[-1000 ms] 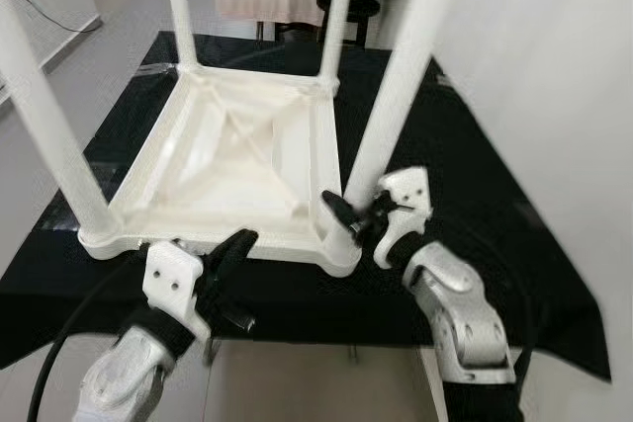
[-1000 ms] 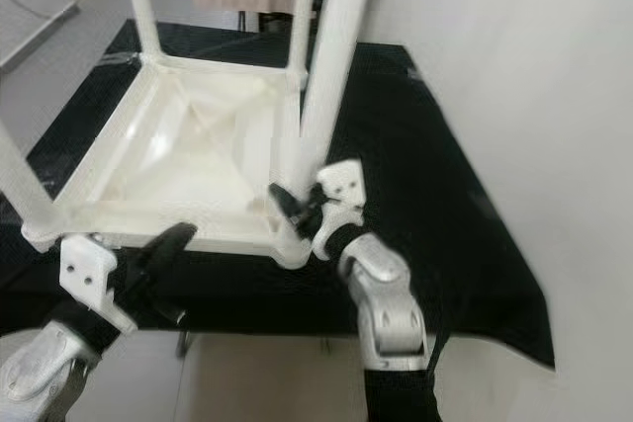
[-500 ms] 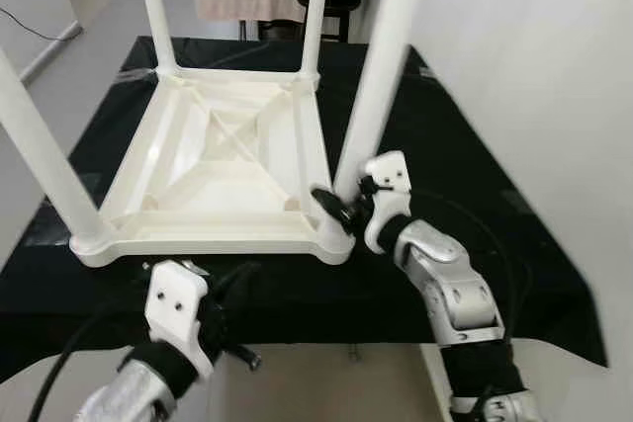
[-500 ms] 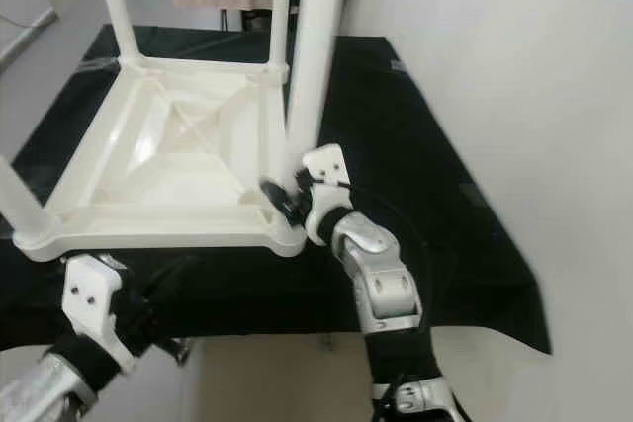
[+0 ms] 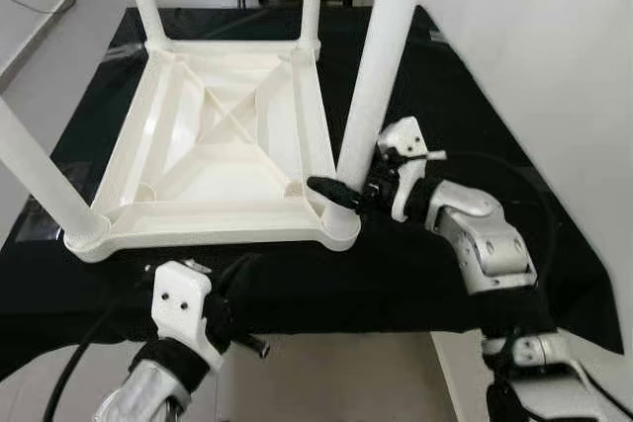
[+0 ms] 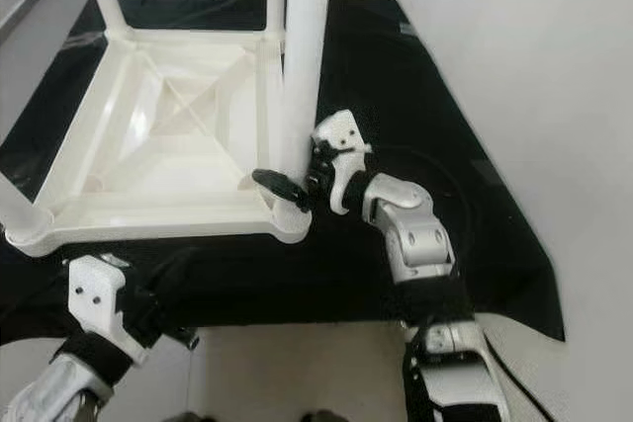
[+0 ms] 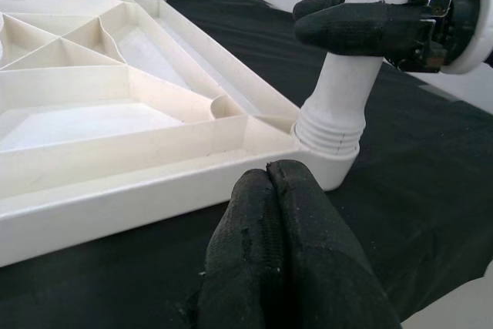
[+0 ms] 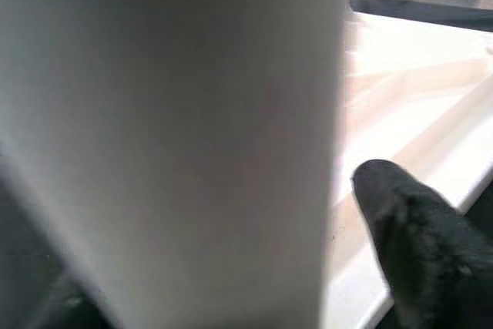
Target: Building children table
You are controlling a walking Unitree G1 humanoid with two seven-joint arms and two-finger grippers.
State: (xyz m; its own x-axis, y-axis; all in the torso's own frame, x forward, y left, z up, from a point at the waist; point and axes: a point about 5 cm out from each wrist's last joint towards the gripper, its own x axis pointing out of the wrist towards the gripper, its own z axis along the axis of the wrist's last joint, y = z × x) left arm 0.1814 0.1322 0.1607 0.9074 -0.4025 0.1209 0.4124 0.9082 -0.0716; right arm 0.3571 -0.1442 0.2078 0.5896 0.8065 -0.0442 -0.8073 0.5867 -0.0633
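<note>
right end effector [image 5: 348,195] around table leg [image 5: 381,66]

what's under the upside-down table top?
The table top lies on a black cloth that extends past every edge. Whatever the cloth covers is hidden.

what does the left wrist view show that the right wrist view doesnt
Left wrist view: the left hand, fingers pressed together, low before the upturned tabletop; the ribbed collar where the leg meets the tabletop's corner; the black cloth underneath.
Right wrist view: a blurred close-up of the leg's shaft, right against the camera.
Both: the leg, the tabletop's pale underside, and the right hand gripping the leg.
</note>
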